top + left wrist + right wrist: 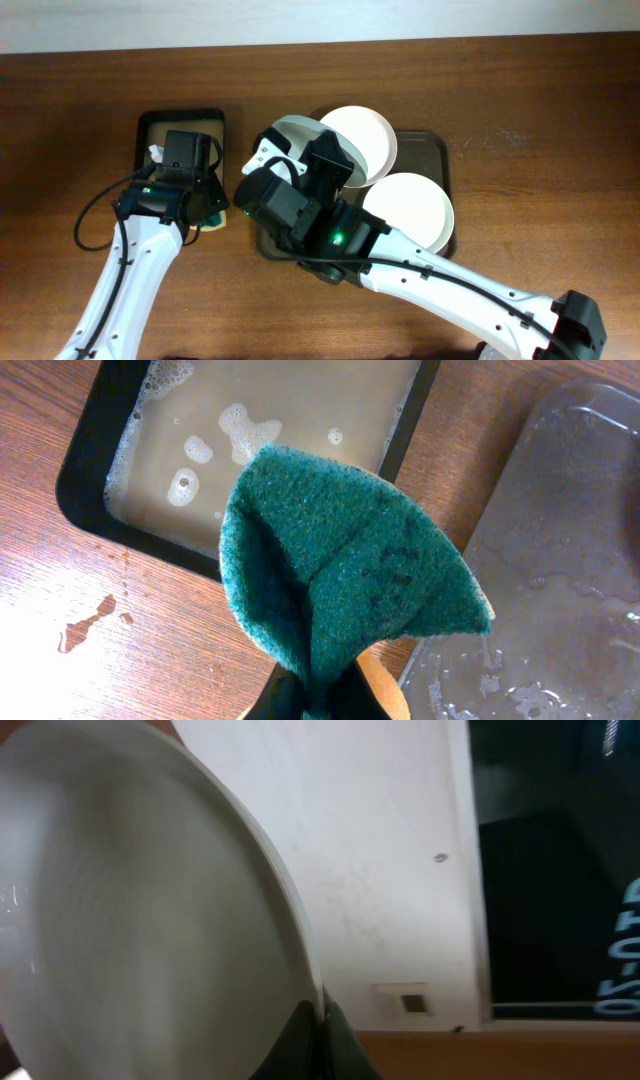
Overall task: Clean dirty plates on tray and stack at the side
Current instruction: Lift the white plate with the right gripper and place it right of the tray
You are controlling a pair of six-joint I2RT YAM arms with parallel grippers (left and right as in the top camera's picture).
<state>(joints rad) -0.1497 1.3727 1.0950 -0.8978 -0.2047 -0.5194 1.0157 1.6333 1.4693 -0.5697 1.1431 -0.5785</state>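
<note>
Overhead and wrist views, described from largest item to smallest.

**Bench** (pixel 550 100): the brown wooden surface that carries everything you see. In the left wrist view a few water drops (pixel 85 628) lie on it beside the small tray.

**Tray** (pixel 425 140): dark brown with rounded corners, lying right of centre. Its left end is hidden under your right arm.

**Plates:** two white plates rest on the tray. The rear plate (pixel 365 135) reaches past the tray's far rim. The front plate (pixel 410 205) fills the right half. The two meet near the tray's middle, and you cannot tell whether they overlap. The third plate (pixel 130 920) is lifted and tilted above the tray's left end; only an arc of its rim (pixel 288 126) shows from overhead.

**Small black tray** (pixel 145 140): lies left of the brown tray and apart from it. It holds cloudy water with patches of foam (pixel 250 425).

**Sponge** (pixel 340 570): green and folded into a cone. It hangs over the bench between the two trays, just off the black tray's near right corner.

**Right gripper** (pixel 318 1020): clenched on the rim of the lifted plate.

**Left gripper** (pixel 320 695): clenched on the lower end of the sponge.
</note>
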